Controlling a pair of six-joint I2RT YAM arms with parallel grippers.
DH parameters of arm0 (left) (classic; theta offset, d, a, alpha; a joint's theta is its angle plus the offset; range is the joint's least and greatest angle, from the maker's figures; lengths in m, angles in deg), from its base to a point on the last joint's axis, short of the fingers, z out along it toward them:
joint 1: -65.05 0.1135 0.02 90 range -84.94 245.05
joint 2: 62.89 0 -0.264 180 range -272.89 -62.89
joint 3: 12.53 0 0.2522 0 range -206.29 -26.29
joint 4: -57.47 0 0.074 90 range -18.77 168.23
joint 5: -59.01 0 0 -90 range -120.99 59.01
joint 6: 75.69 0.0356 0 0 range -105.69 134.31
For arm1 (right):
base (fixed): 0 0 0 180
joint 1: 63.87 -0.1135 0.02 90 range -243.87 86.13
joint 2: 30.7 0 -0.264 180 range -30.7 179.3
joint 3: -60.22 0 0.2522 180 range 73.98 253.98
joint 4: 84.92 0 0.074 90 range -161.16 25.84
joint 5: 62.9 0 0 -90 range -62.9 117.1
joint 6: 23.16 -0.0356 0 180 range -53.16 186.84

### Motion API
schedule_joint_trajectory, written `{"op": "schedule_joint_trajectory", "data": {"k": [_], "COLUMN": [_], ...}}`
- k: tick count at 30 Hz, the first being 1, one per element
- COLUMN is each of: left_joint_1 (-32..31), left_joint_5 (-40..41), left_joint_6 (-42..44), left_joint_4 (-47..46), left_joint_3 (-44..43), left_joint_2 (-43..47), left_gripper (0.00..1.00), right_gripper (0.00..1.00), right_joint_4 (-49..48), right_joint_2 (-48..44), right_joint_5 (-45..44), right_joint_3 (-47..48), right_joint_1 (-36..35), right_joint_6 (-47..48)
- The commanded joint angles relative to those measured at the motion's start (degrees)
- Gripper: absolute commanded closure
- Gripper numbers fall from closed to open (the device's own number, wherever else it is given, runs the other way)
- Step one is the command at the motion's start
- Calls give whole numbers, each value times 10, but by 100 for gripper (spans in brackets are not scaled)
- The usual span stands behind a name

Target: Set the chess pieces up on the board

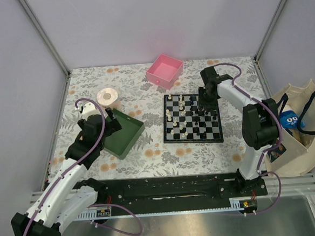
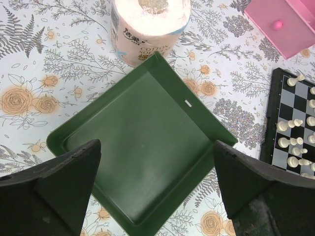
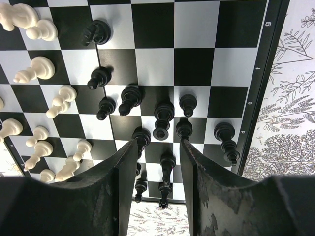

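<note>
Board; paper roll labelled "COTTON"

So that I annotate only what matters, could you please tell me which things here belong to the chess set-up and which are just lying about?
Belongs to the job: small black-and-white chequered chessboard; tiny cream-white chess pieces; tiny black chess pieces.
Just lying about: square green plastic tray; square pink box; wrapped toilet roll; cream canvas tote bag.
</note>
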Motion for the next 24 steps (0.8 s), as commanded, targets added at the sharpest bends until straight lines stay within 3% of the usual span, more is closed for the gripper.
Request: {"op": "schedule_joint_trajectory", "data": {"k": [1,14,24], "left_joint_1": [4,5,6], "left_joint_5": [-1,-8,-19], "left_joint_6": [11,10,12], "left_joint_4": [2,0,2], "left_joint_3": [-25,-20,-28], "left_joint_2": [10,10,3], "left_gripper": [1,1,1], "right_gripper": [52,61,61], "right_joint_4": [11,7,16], "right_joint_2": [11,35,41], "right_joint_5": [0,-6,-7], "right_joint_3": [27,45,41], "right_joint_1": [-5,-5,-6], "right_joint_6": [5,9,8]}}
